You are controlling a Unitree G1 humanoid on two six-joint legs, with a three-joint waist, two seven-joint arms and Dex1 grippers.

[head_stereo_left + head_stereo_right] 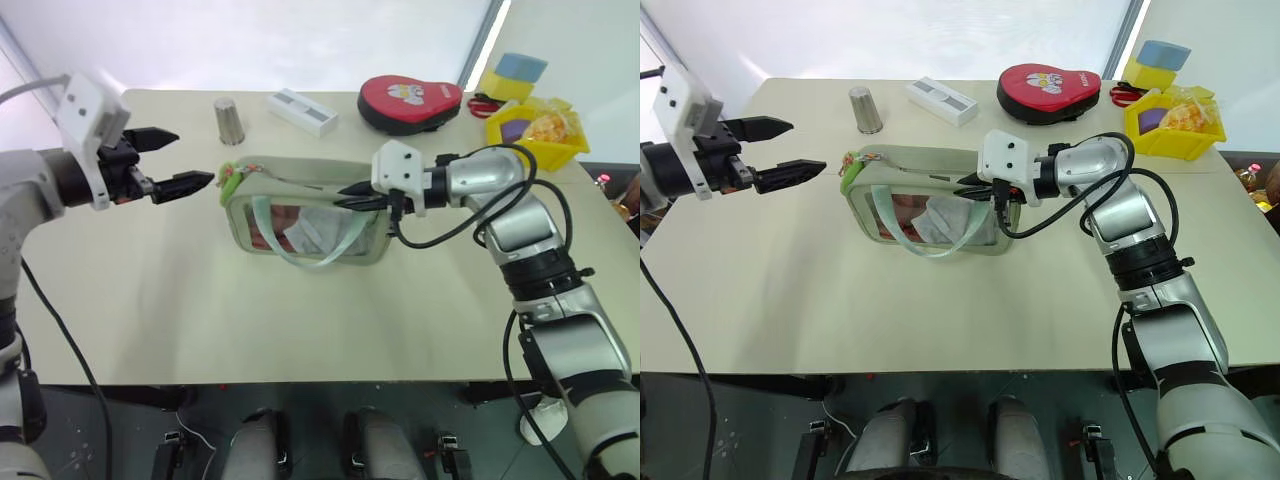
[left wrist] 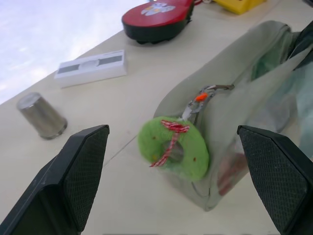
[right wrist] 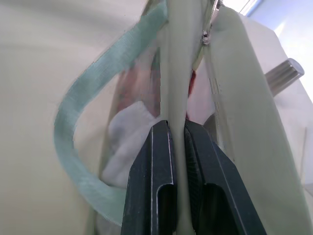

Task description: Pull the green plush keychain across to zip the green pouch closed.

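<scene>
The pouch (image 1: 300, 215) lies mid-table (image 1: 150, 300), its clear window facing me and its pale strap (image 1: 300, 245) looping over the front. The keychain (image 2: 172, 147), a lime-green fuzzy ring, hangs off the zipper pull at the pouch's left end. My left gripper (image 1: 170, 160) hangs just beside that end with its fingers (image 2: 73, 176) spread wide, touching nothing. My right gripper (image 3: 177, 147) is pinched tight on the pouch's top edge at its right end.
</scene>
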